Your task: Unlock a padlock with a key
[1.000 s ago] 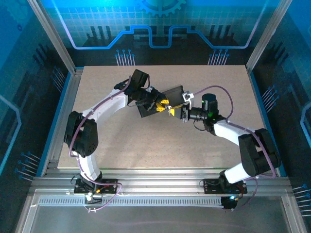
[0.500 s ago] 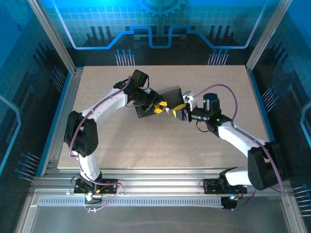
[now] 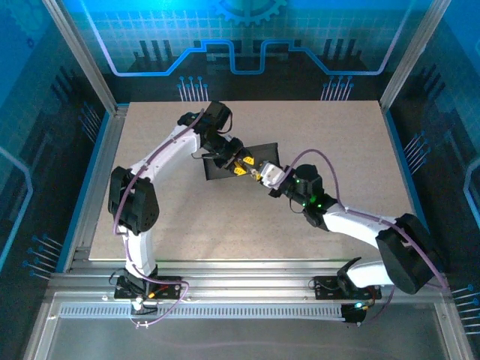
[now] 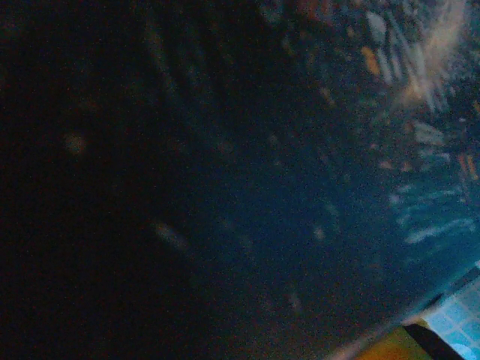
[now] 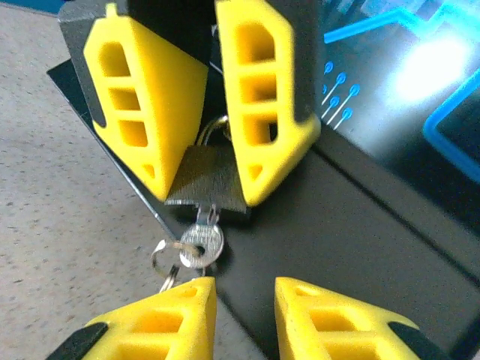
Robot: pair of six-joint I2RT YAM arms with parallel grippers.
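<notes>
- The left jaws are clamped on the padlock (image 5: 201, 180), with its shackle between them.
- The key (image 5: 204, 241) sits in the padlock's end facing the right jaws (ring (image 5: 159, 262) attached).
- The right jaws are parted and hold nothing, just short of the key.

White link shells, bulky black joint housings on left arm (image 3: 161, 160), right arm (image 3: 354, 224). Purple cable (image 3: 312, 152) looped alongside each. Green light (image 3: 310, 200) glowing near right wrist. Black bolted base plates (image 3: 150, 287). Yellow wedge-shaped fingers (image 5: 142, 112) with rectangular cut-out windows, dark grey backing, on left gripper (image 5: 208, 187), right gripper (image 5: 244, 292).
</notes>
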